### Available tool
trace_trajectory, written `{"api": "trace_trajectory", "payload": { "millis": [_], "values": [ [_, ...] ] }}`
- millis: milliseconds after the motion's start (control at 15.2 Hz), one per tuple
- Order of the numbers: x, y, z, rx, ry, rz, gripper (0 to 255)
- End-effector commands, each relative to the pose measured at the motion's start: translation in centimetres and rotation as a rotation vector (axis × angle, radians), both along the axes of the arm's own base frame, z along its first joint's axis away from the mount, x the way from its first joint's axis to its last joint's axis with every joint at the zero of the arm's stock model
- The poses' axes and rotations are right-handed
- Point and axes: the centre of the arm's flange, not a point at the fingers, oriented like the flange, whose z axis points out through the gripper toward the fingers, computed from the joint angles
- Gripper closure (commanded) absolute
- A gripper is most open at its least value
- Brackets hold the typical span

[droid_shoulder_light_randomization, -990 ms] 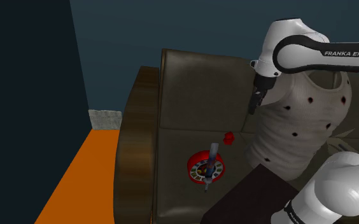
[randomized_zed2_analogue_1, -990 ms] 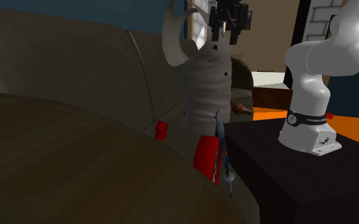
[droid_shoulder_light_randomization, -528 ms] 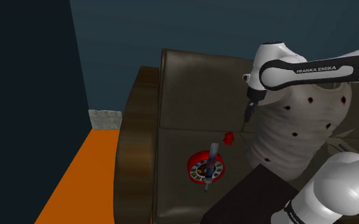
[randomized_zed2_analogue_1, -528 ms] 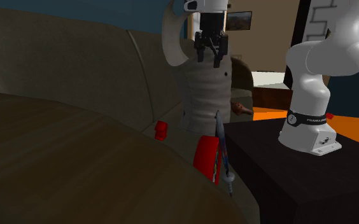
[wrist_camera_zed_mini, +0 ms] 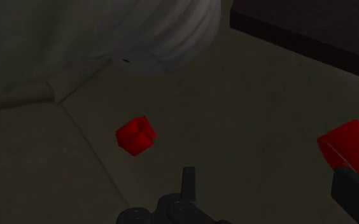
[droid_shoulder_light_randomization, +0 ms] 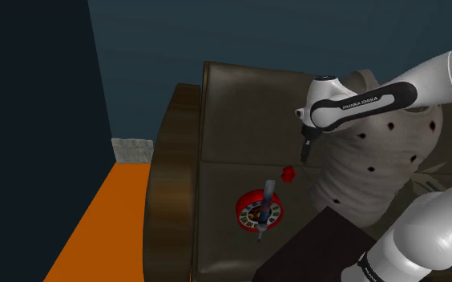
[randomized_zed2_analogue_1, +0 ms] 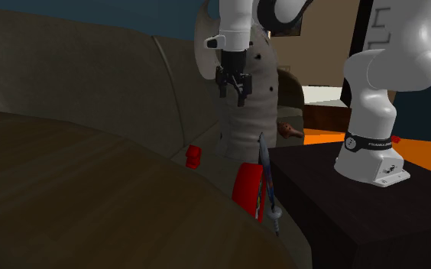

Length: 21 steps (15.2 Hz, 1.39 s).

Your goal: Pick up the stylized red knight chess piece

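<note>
Hovering over the sofa seat (droid_shoulder_light_randomization: 220,204) with gripper (randomized_zed2_analogue_1: 232,93) fingers spread apart, nothing in them. Not touching the red knight (wrist_camera_zed_mini: 135,135), near the white tank top with holes.

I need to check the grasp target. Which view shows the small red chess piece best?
The wrist view: the small red chess piece lies close and unobstructed on the dark sofa seat. The shoulder and second exterior views show it as a tiny red blob.
</note>
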Motion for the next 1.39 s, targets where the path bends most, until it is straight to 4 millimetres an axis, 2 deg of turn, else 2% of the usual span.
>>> {"api": "trace_trajectory", "payload": {
  "millis": [0, 1320],
  "values": [
    [1.0, -1.2, -2.0, -0.007, 0.006, 0.028, 0],
    [12.1, -13.0, -22.5, -0.073, 0.083, 0.284, 0]
  ]
}}
